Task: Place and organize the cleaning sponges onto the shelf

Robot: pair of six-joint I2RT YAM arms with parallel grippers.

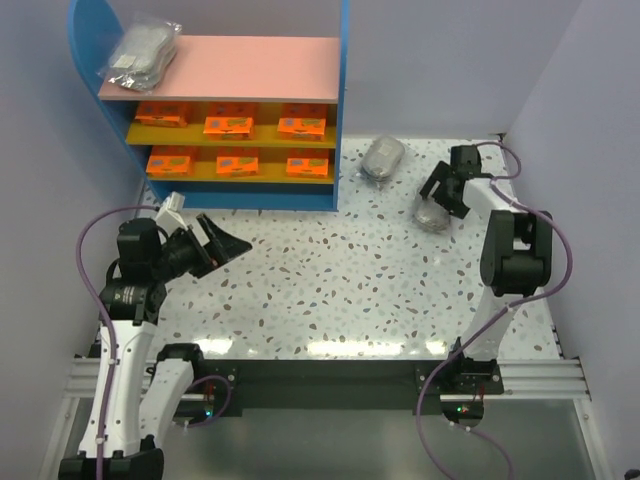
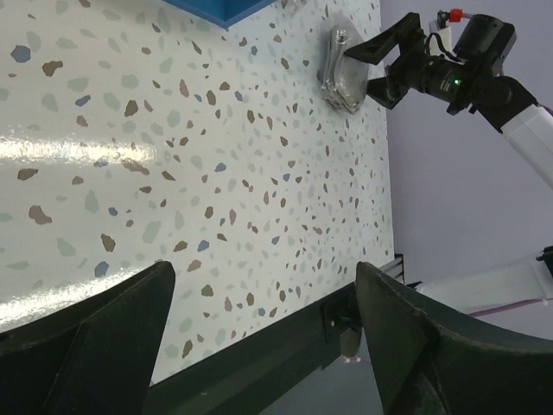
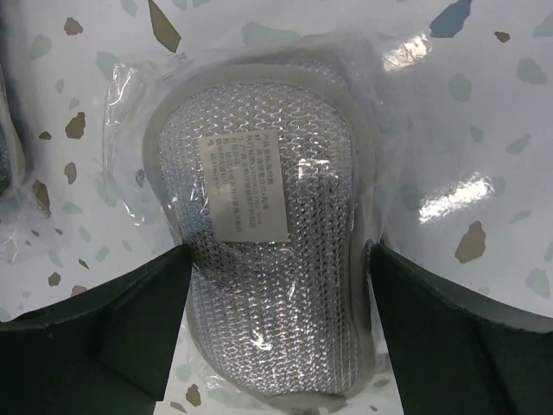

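Two spread fingers of the right gripper (image 3: 276, 268) flank one grey sponge bundle (image 3: 259, 173), which lies label-up on the bench (image 3: 484, 130) directly beneath it; whether they touch it I cannot tell. Beyond that gripper, towards the shelf (image 1: 343, 100), lies a second bundle (image 1: 383, 158). The left gripper (image 2: 263, 285) hangs wide open over the bench, well apart from both. Several orange packs (image 1: 228, 125) sit on the shelf, a third bundle (image 1: 143, 52) on top.
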